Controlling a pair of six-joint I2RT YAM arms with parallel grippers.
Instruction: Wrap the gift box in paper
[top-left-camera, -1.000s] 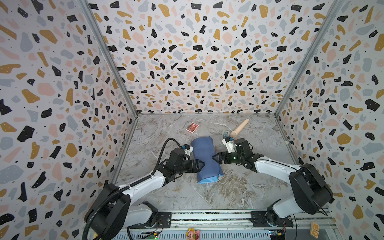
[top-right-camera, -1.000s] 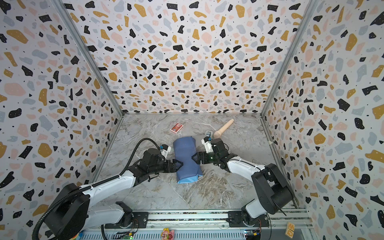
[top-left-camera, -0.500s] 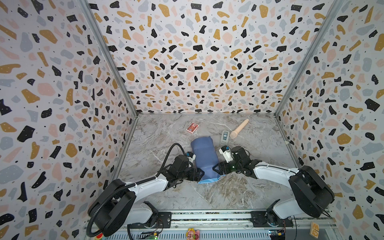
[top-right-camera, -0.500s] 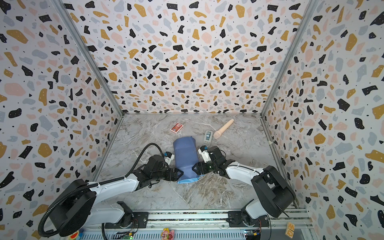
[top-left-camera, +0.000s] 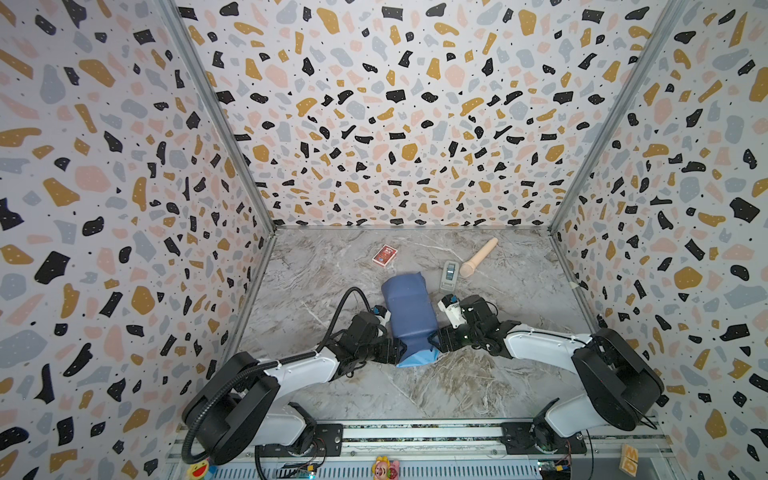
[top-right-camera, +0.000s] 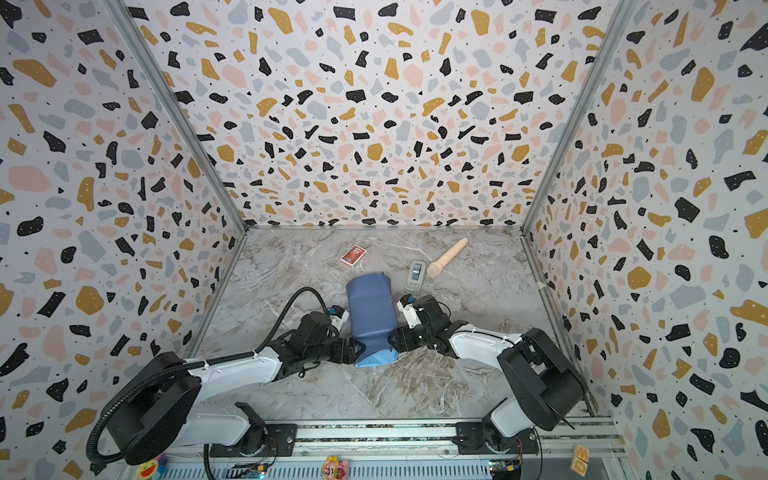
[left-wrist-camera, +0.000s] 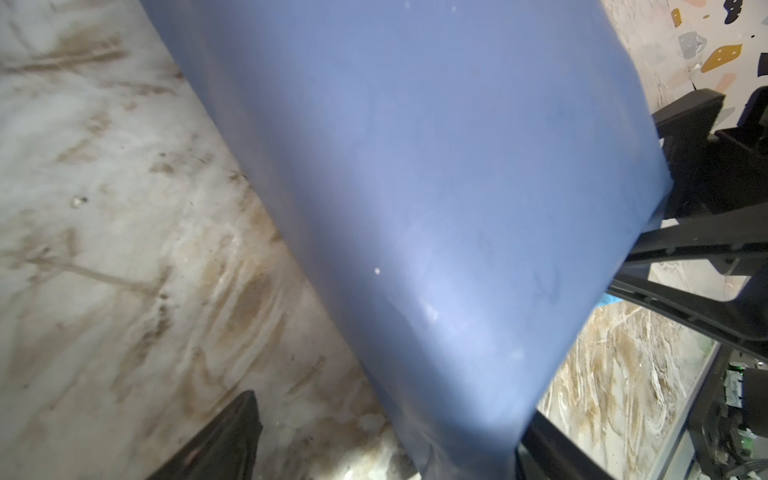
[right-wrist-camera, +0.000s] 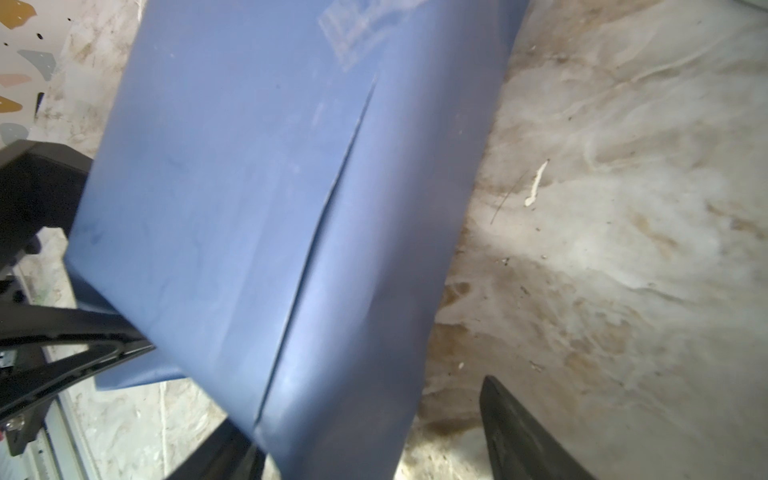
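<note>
At the middle of the counter (top-left-camera: 316, 291), the folded paper (top-left-camera: 409, 311) lies lengthwise. Its near end sits between the left gripper (top-left-camera: 395, 353) and the right gripper (top-left-camera: 435, 343). Both grippers are spread wide, straddling that end without pinching it. Both arms stretch low, forearms angled inward. Only the right wrist view shows an overlapping seam (right-wrist-camera: 332, 199). The gift box is hidden.

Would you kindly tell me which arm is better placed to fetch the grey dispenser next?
Likely the right: the grey dispenser lies on the right hand's side of the paper bundle, so the left hand would have to cross over it.
</note>
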